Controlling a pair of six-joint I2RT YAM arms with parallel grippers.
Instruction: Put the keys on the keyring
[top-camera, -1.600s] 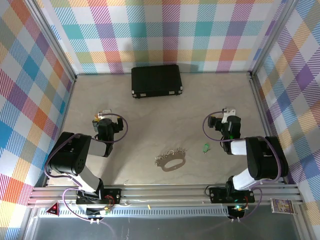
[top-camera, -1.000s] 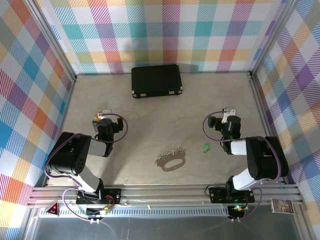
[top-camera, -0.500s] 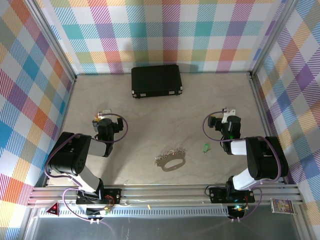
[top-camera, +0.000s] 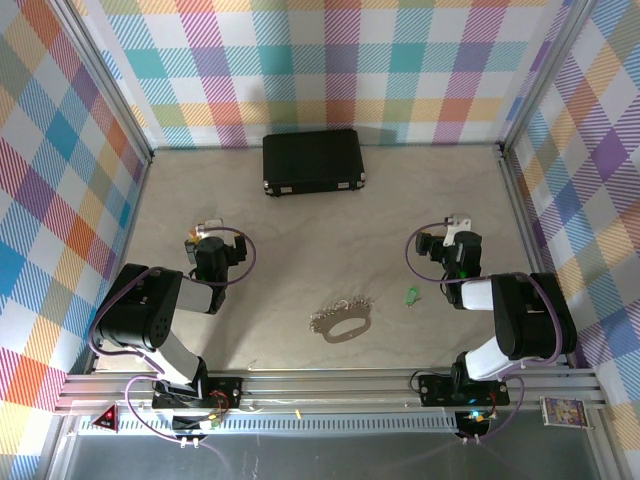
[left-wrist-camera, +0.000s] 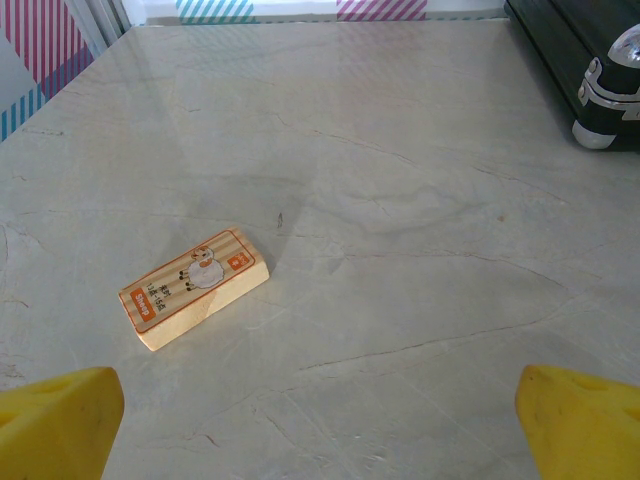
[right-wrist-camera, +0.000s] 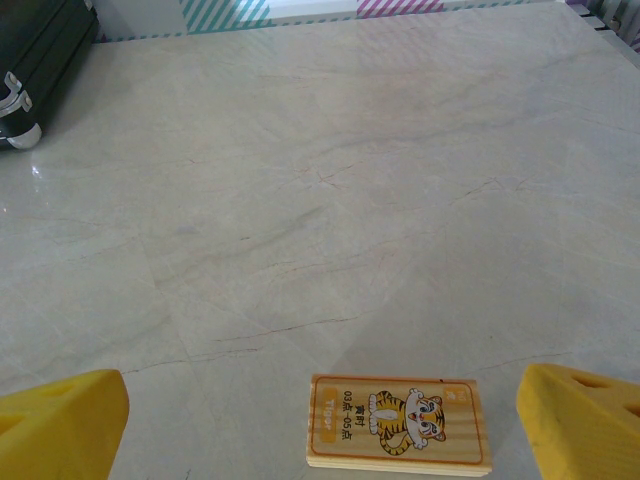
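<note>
The keyring (top-camera: 342, 322), a thin silver oval loop, lies flat on the table near the front middle, with a row of small silver keys (top-camera: 340, 307) along its far side. A tiny green-headed key (top-camera: 410, 294) lies on the table to the loop's right, apart from it. My left gripper (top-camera: 205, 238) rests folded back at the left, well clear of the loop. My right gripper (top-camera: 452, 232) rests at the right, just beyond the green key. Both are open, with nothing between the yellow fingertips (left-wrist-camera: 55, 420) (right-wrist-camera: 60, 420).
A black rectangular case (top-camera: 313, 161) stands at the back centre; its corner (left-wrist-camera: 590, 70) (right-wrist-camera: 40, 60) shows in both wrist views. A small wooden block with a sheep picture (left-wrist-camera: 193, 285) lies ahead of the left gripper. A tiger block (right-wrist-camera: 398, 420) lies on the table just ahead of the right fingertips.
</note>
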